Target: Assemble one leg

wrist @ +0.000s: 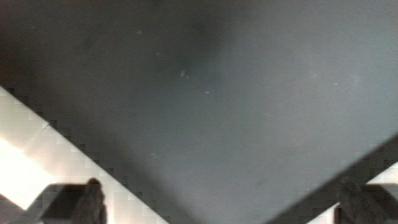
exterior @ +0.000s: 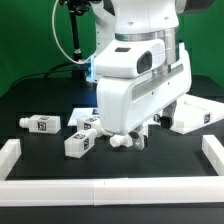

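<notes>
Several white legs with black-and-white tags lie on the black table. One leg [exterior: 42, 123] lies at the exterior view's left, one [exterior: 82, 144] lies nearer the front, and others [exterior: 88, 125] are bunched behind it. My gripper [exterior: 126, 140] hangs low over the table, just to the right of these legs, and the arm's white body hides much of it. In the wrist view my gripper [wrist: 222, 203] has its dark fingers [wrist: 71, 203] far apart with only dark table between them. It is open and holds nothing.
The large white rimmed panel [exterior: 197, 117] lies at the exterior view's right. A low white wall [exterior: 110, 190] borders the table at the front and both sides. Pale blurred shapes [wrist: 27, 140] fill the wrist view's lower corners; I cannot tell what they are.
</notes>
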`<state>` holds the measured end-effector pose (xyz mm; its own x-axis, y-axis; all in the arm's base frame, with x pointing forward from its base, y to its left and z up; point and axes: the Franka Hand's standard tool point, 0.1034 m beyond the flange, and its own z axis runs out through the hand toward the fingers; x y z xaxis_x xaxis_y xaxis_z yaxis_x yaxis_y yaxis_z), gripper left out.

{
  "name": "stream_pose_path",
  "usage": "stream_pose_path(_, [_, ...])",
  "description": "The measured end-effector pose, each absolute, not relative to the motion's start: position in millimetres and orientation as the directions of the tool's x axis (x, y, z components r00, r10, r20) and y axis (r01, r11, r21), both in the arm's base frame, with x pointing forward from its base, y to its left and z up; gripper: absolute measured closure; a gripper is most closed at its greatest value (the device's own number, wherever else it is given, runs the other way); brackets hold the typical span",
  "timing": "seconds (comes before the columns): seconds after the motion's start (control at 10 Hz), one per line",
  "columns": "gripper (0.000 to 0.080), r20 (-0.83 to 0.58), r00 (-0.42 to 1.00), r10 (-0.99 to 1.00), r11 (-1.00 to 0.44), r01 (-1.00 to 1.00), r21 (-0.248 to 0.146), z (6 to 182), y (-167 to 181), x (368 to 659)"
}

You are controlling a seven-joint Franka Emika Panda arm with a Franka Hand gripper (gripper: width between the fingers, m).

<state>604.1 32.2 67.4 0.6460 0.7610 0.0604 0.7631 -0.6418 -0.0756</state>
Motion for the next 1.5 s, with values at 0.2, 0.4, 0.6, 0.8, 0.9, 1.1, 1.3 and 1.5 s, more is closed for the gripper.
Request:
stream_pose_path(0.2, [0.015,0.061,0.642,0.764,-0.638,0.766,-0.076,67.4,32,604])
stream_pose_path(0.4, [0.015,0.06,0.642,0.764,-0.638,0.766,-0.075,67.3,31,604])
stream_pose_path(0.6, [0.015,0.059,0.644,0.763,-0.64,0.765,-0.076,67.0,31,603])
stream_pose_path(0.8, [0.015,0.078,0.811,0.58,-0.811,0.584,-0.032,77.5,32,579])
stream_pose_path(0.9, [0.015,0.065,0.87,0.488,-0.871,0.491,-0.034,84.9,40,570])
stream_pose_path(1.1, [0.015,0.065,0.882,0.466,-0.883,0.469,-0.032,86.9,33,569])
stream_pose_path(1.3, [0.015,0.063,0.881,0.469,-0.881,0.471,-0.033,86.3,34,568])
stream_pose_path(1.5, [0.015,0.062,0.881,0.469,-0.881,0.471,-0.033,85.9,34,568])
